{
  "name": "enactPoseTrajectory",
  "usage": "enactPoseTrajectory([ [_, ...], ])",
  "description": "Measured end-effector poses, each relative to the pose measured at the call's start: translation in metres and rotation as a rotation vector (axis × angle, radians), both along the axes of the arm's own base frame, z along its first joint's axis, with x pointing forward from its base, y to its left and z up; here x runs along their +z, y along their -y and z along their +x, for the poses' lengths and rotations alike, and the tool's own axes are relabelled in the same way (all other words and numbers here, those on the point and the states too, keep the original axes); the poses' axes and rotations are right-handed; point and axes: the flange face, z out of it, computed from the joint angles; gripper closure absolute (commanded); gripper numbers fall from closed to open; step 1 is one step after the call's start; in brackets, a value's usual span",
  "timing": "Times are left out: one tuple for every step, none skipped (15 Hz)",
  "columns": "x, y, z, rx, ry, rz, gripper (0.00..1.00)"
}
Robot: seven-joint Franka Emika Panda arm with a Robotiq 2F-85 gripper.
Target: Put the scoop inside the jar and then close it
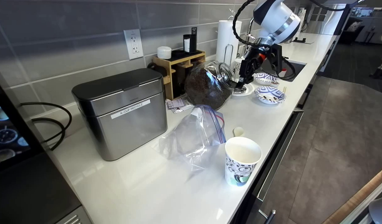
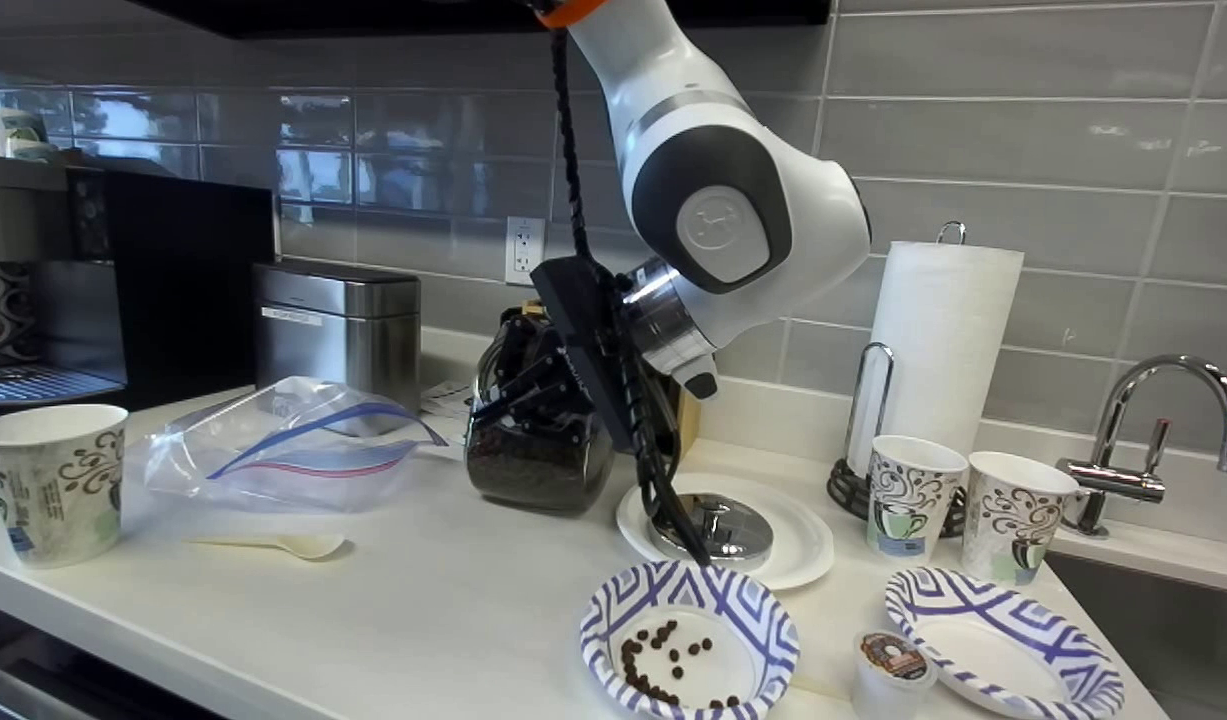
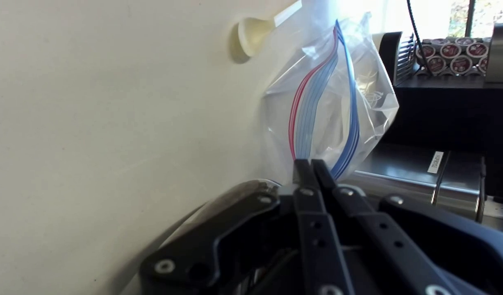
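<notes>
The pale plastic scoop lies on the counter in both exterior views, and in the wrist view. The glass jar holds dark coffee beans and sits tilted, its open mouth facing sideways; it stands partly behind my gripper in an exterior view. Its chrome lid rests on a white plate. My gripper has its fingertips together with nothing visible between them. It is beside the jar's mouth in an exterior view, away from the scoop.
A clear zip bag lies between the jar and a paper cup. A steel K-cup bin stands by the wall. A patterned bowl with beans, another bowl, two cups and a paper towel roll are near the sink.
</notes>
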Motion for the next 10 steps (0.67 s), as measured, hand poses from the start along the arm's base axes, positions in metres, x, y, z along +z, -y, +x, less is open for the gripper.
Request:
enactPoseTrajectory([
  [0.000, 0.001, 0.000, -0.002, -0.002, -0.001, 0.99],
  [0.000, 0.001, 0.000, -0.004, -0.002, -0.001, 0.99],
  [0.000, 0.003, 0.000, -0.006, -0.002, -0.001, 0.99],
  [0.001, 0.004, 0.001, -0.008, 0.000, -0.002, 0.99],
  [0.002, 0.006, 0.002, -0.011, 0.004, -0.003, 0.99],
  [0.005, 0.007, 0.004, -0.014, 0.010, -0.004, 0.99],
  [0.008, 0.009, 0.006, -0.016, 0.018, -0.006, 0.99],
  [0.012, 0.010, 0.009, -0.017, 0.028, -0.008, 0.99],
  [0.016, 0.009, 0.011, -0.017, 0.036, -0.009, 0.99],
  [0.019, 0.008, 0.013, -0.014, 0.044, -0.009, 0.99],
])
